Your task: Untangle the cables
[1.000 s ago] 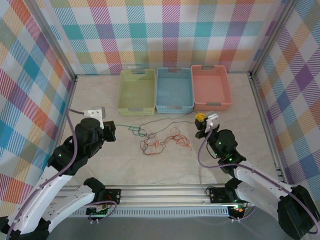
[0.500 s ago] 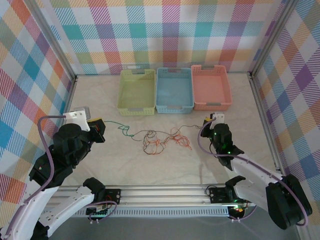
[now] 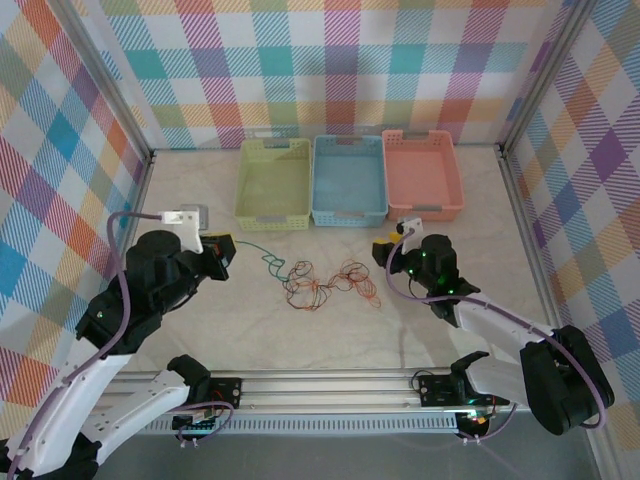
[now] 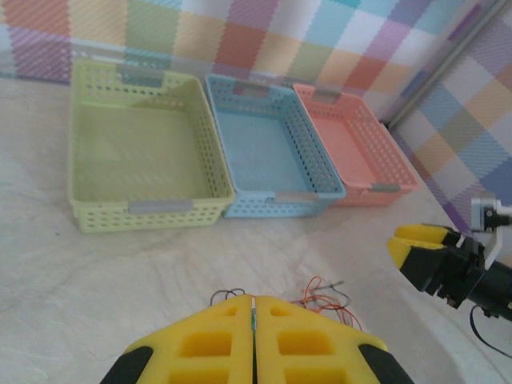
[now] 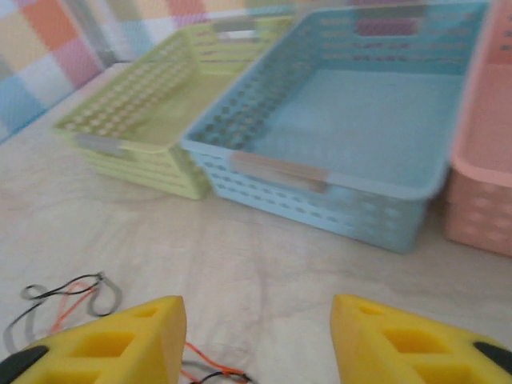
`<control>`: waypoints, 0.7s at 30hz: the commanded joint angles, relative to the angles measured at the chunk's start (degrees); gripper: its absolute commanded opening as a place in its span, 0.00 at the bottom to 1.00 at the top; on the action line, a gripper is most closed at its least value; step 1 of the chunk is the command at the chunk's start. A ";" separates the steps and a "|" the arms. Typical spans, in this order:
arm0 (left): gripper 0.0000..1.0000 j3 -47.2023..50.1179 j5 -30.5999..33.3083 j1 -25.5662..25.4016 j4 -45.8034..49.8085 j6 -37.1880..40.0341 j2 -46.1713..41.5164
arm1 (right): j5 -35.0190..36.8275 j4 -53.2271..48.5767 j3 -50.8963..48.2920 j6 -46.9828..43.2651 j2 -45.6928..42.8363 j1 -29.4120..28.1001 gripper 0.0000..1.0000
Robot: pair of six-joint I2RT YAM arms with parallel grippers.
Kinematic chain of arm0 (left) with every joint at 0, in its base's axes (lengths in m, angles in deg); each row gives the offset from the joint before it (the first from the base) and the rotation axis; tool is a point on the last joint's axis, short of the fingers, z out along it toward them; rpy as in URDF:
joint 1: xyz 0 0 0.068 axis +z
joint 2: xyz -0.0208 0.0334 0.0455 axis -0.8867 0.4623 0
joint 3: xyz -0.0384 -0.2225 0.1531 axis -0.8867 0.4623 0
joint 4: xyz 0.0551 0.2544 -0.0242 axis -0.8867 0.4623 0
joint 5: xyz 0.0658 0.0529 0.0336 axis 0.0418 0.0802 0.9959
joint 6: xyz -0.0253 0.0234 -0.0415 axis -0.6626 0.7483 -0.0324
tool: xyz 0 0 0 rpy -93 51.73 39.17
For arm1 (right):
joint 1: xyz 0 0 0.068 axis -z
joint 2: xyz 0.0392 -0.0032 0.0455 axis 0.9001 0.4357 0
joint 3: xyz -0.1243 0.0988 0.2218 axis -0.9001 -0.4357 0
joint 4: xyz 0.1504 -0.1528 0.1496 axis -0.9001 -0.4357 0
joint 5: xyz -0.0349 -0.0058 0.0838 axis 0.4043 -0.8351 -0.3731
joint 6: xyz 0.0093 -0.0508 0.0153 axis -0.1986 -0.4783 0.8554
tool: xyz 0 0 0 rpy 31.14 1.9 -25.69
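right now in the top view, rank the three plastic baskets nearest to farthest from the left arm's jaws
1. Pale green perforated plastic basket: leftmost in the row, just beyond those jaws.
2. Light blue perforated plastic basket: middle of the row.
3. Salmon-pink perforated plastic basket: rightmost, on the far side.

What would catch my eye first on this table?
A green basket, a blue basket and a pink basket stand empty in a row at the table's far side. Before them lies a tangle of thin wires, orange-red, black and green. The left gripper is shut on one green end of it; the right gripper stands open on its other side.
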 commanded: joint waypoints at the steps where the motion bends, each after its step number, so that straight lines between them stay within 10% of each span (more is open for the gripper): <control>1: 0.00 -0.87 -4.13 0.57 -3.40 0.90 1.45 | -11.02 6.59 1.17 -3.56 0.12 -2.57 0.54; 21: 0.00 0.05 -13.77 0.52 -4.61 1.10 13.63 | -33.20 -14.38 26.20 -11.44 9.45 -15.61 0.56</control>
